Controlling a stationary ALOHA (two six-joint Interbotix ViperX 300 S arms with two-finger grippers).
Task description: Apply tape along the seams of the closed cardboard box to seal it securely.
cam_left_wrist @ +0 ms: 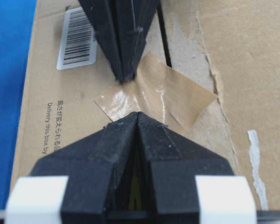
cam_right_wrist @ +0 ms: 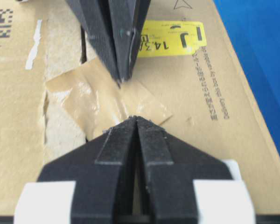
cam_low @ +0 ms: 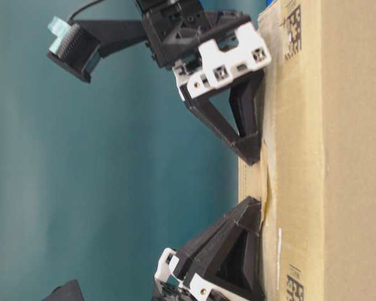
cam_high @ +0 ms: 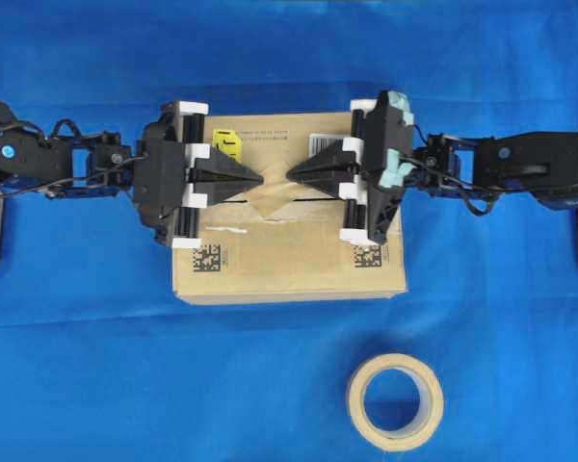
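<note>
A: Start at your left gripper (cam_high: 260,178); fingers pressed together, nothing between them; the tip bears down on the near edge of the tape (cam_left_wrist: 154,95).

B: And the right gripper (cam_high: 289,175)?

A: Same; clenched to a point, empty; its tip sits on the opposite edge of the patch. The two tips face each other, close but apart, the tape between them; I judge you're using the closed fingers as pressers, not graspers.

B: Where does the tape lie?

A: On top of the box (cam_high: 289,274), mid-lid, straddling the seam (cam_left_wrist: 164,32); skewed, one corner reaching onto the pale torn strip. Glossy wrinkles in the wrist views; the table-level view shows an edge lifted off the cardboard, so adhesion looks partial.

B: Why closed jaws?

A: A narrow, stiff tip probably; it concentrates pressure and can't snag the film.

B: Surroundings?

A: Yellow sticker (cam_right_wrist: 170,37) by your left arm; barcode label (cam_left_wrist: 78,37) by your right; roll (cam_high: 395,401) well apart on the blue cloth (cam_high: 77,385), untouched.

B: Progress?

A: One patch only; most of the seam looks bare.
</note>
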